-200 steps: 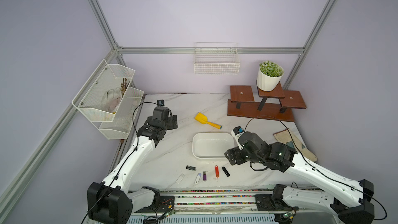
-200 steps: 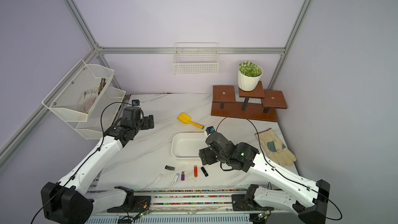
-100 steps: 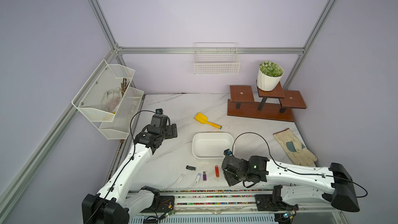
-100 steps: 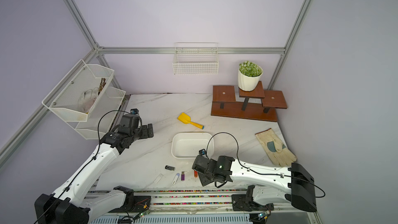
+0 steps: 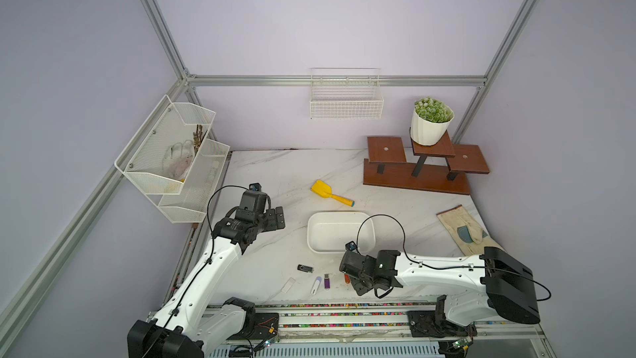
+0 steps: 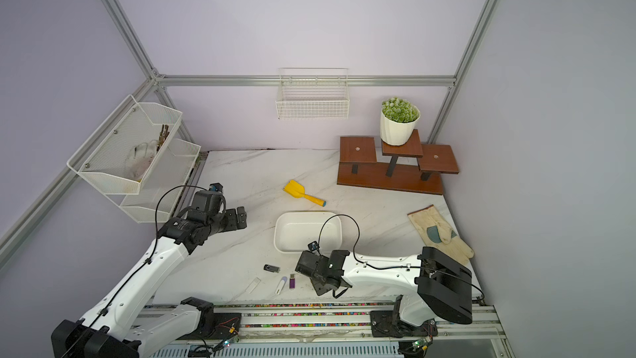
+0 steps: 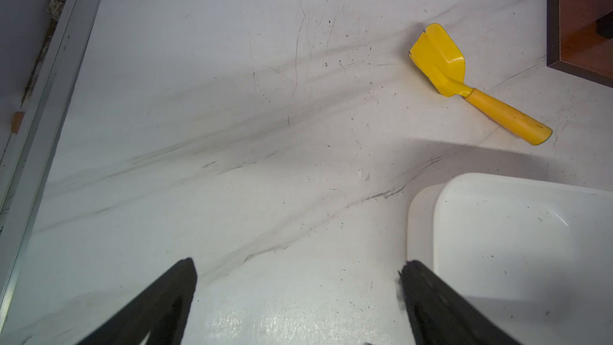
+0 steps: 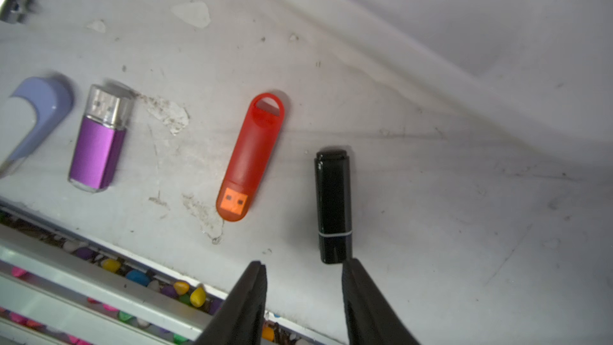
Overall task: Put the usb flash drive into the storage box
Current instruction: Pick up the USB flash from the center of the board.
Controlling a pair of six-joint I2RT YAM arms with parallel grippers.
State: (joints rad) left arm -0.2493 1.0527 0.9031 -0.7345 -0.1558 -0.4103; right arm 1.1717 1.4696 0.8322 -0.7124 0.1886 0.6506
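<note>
Down came the right tool (image 8: 303, 262); black flash drive (image 8: 332, 200) lies just ahead.

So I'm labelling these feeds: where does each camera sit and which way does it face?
Both top views: high above the front of the table, facing down toward the back wall; left arm and right arm show.
Left wrist: on the left arm, looking down past the open left gripper at the yellow shovel and storage box.
Right wrist: on the right arm, close above the red drive, black drive and purple drive; right gripper tips show.
Shared: yellow shovel and storage box, left wrist and top views.
</note>
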